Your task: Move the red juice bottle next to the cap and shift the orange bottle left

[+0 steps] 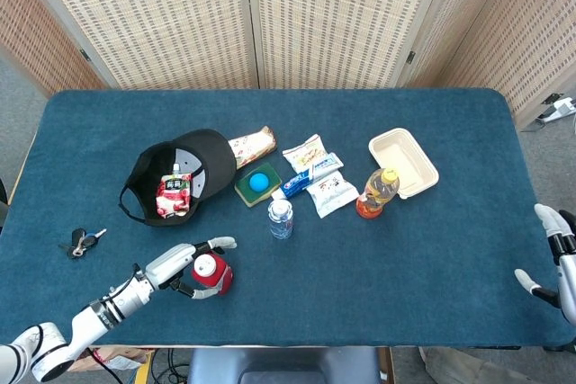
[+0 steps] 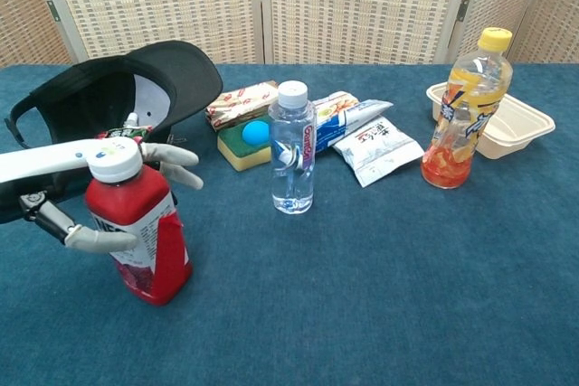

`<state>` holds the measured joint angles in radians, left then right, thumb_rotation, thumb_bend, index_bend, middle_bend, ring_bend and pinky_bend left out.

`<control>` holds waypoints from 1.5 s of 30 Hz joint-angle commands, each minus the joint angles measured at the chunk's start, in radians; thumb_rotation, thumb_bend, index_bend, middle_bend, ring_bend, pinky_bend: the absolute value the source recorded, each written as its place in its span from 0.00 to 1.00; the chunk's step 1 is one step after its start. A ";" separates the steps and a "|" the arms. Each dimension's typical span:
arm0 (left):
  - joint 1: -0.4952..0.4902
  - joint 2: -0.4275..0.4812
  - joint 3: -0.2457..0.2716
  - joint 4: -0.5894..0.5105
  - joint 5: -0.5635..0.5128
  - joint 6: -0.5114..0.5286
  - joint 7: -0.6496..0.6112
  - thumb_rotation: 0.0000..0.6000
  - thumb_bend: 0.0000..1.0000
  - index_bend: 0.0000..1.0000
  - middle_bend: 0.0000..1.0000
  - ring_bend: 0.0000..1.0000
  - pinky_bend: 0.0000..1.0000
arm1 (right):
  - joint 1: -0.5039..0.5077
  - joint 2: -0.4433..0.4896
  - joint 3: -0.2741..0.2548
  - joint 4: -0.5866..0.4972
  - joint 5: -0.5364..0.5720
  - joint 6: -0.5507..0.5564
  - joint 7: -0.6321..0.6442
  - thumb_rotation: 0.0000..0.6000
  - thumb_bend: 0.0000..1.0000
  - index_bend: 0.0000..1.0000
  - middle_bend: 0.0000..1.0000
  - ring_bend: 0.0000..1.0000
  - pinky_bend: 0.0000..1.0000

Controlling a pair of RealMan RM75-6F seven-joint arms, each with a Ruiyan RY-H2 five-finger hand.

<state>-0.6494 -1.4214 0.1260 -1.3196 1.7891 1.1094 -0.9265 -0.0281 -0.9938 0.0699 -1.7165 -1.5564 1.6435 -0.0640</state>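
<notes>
The red juice bottle (image 1: 212, 274) (image 2: 136, 232) with a white lid stands near the table's front edge, below the black cap (image 1: 184, 173) (image 2: 109, 88). My left hand (image 1: 180, 263) (image 2: 63, 164) reaches around it from the left. Its fingers (image 2: 172, 155) stretch straight behind the bottle's neck and its thumb lies against the front; they are not closed round it. The orange bottle (image 1: 378, 192) (image 2: 466, 110) with a yellow lid stands upright beside the white tray (image 1: 416, 155) (image 2: 525, 124). At the far right table edge my right hand (image 1: 560, 263) holds nothing, fingers apart.
A clear water bottle (image 1: 281, 218) (image 2: 292, 146) stands mid-table. Behind it lie a sponge with a blue ball (image 1: 258, 183) and several snack packets (image 1: 315, 177). Another snack packet sits inside the cap. Keys (image 1: 81, 242) lie at the left.
</notes>
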 commanded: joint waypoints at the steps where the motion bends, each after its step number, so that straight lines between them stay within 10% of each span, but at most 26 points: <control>1: 0.003 -0.018 -0.002 0.017 -0.013 0.009 0.005 1.00 0.22 0.38 0.31 0.34 0.50 | -0.001 0.000 0.001 0.001 0.000 0.001 0.002 1.00 0.07 0.09 0.15 0.10 0.15; 11: 0.024 -0.060 -0.021 0.063 -0.050 0.070 0.013 1.00 0.22 0.62 0.53 0.53 0.81 | -0.005 -0.001 0.002 0.001 -0.003 0.008 0.004 1.00 0.08 0.09 0.16 0.10 0.15; 45: -0.050 -0.173 -0.174 0.197 -0.220 0.000 0.115 1.00 0.22 0.57 0.54 0.51 0.80 | -0.033 0.002 0.000 0.020 -0.007 0.039 0.038 1.00 0.08 0.09 0.16 0.10 0.15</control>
<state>-0.6983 -1.5932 -0.0474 -1.1230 1.5702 1.1101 -0.8127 -0.0614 -0.9920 0.0702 -1.6964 -1.5637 1.6823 -0.0259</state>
